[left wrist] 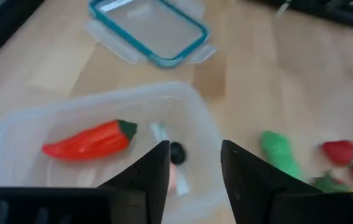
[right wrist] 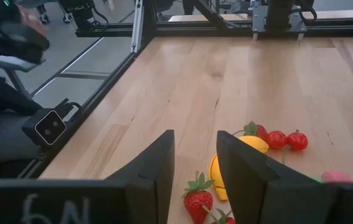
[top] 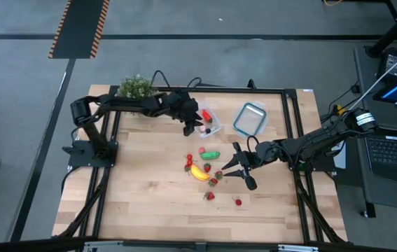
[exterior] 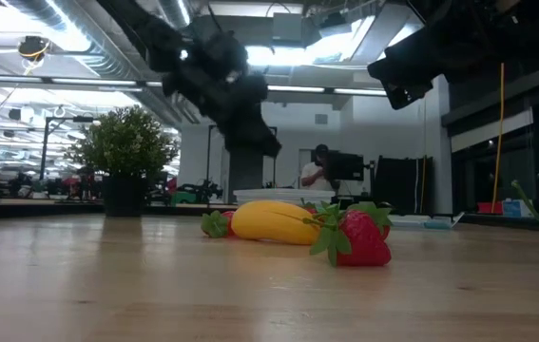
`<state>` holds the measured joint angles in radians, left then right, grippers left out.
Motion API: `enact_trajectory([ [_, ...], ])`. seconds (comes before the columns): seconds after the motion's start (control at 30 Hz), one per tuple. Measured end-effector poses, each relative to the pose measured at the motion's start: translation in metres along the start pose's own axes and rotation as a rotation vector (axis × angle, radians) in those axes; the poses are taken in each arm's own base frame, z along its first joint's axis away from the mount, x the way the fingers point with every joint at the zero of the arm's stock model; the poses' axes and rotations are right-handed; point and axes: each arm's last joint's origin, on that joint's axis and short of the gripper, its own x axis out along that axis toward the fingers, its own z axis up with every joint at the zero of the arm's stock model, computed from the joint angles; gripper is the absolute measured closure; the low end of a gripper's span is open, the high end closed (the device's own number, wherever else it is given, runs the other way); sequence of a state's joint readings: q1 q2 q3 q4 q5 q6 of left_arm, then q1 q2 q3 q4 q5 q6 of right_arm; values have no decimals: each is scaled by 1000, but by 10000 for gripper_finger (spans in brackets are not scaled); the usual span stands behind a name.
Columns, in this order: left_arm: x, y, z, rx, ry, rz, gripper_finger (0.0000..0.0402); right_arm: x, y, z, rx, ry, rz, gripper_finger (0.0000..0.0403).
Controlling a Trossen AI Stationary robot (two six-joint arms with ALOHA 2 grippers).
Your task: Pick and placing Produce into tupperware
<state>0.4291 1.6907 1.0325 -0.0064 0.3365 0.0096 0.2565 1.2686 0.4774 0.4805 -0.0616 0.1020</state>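
Left pincer point(top: 188, 128), fingers parted and empty, hangs over the small clear square plastic container point(top: 209, 120) at the wooden counter's point(top: 149, 196) far side; a red toy pepper point(left wrist: 89, 140) lies inside. To do this well it should lift straight up clear of the wall, then reach the green toy piece point(top: 211, 154) just beside it. Right pincer point(top: 234, 168), jaws apart and empty, hovers beside the yellow toy banana point(top: 199, 173) and tiny strawberries point(top: 210, 196); best centre over one piece before closing.

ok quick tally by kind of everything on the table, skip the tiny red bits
banana: 1
green vegetable: 1
red chili pepper: 1
clear tupperware: 1
blue-rimmed lid: 1
potted plant: 1
total: 6
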Motion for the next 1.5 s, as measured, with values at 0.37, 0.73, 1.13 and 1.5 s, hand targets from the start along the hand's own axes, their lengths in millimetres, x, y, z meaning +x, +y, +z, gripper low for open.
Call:
enact_trajectory([
  [0.37,-50,-83,25,224,-93,-118,291,0,0,0,3,-4,0,281],
  [0.73,-73,-133,-1,287,-259,-104,311,0,0,5,35,-47,3,281],
  [1.13,-108,-138,-69,279,-491,-280,330,-1,1,13,-6,-129,12,281],
  [1.5,-133,-133,-118,271,-523,-335,347,-1,7,17,-43,-185,34,281],
])
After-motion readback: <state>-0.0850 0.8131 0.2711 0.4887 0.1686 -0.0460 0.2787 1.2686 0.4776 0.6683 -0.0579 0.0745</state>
